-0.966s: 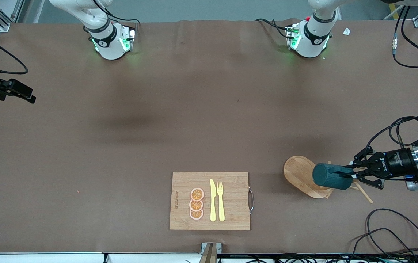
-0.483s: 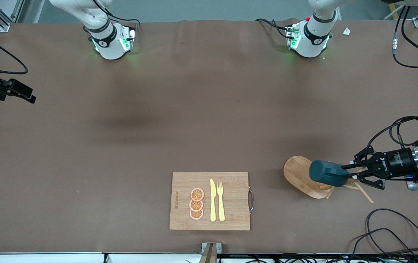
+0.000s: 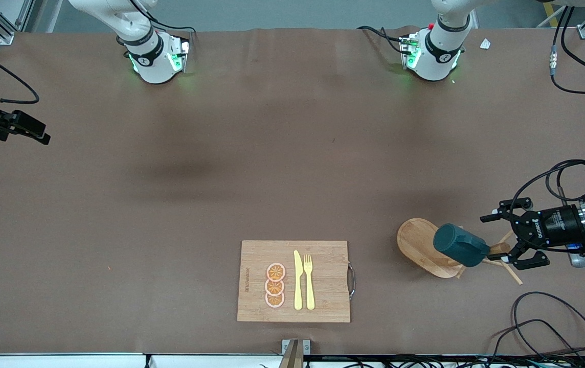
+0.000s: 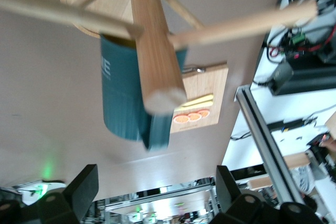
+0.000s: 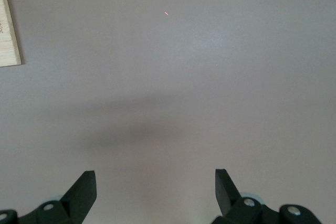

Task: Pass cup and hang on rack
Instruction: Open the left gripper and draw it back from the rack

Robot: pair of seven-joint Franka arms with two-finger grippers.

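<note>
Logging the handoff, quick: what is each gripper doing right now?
Left gripper: jaws open, holding nothing, beside the cup hanging on the rack.
Right gripper: jaws open, empty, waiting.

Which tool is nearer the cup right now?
Left. The left tool is open right beside the cup on the rack; the right tool waits at the table's right-arm end.

Light, matt wood is showing on the rack, just off the left gripper and its spread black plastic fingers. The cup hanging there is looking matt teal. The cutting board is showing pale bamboo grain.
</note>
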